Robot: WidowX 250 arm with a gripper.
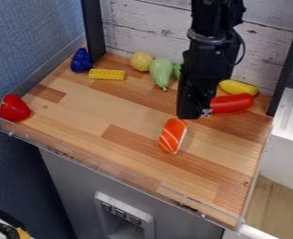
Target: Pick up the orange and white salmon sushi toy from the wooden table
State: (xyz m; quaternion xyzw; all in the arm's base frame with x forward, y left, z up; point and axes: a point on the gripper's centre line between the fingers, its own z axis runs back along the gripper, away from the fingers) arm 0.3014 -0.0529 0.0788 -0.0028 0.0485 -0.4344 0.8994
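From where I am standing, the black arm (206, 51) is coming into the frame at the top, right of the middle, and its gripper (194, 113) is hanging over the wooden counter (99, 119). I am not able to tell if the pincer is being apart or together. Just below it, near the middle of the frame, the orange piece with white stripes (172, 136) is lying on the wood, slightly slanted. Just at the right side of the gripper, the long red piece (232, 103) is lying, and the curved yellow piece (239, 88) is resting behind it. In the upper middle, the pale green pear (161, 73) is sitting between a round yellow fruit (141, 61) and a partly hidden green thing (177, 70). More to the upper left, a yellow brick (107, 74) is lying near a dark blue object (81, 61). At the left edge, a red toy fruit (14, 108) is resting in the corner by the clear rim (102, 164).
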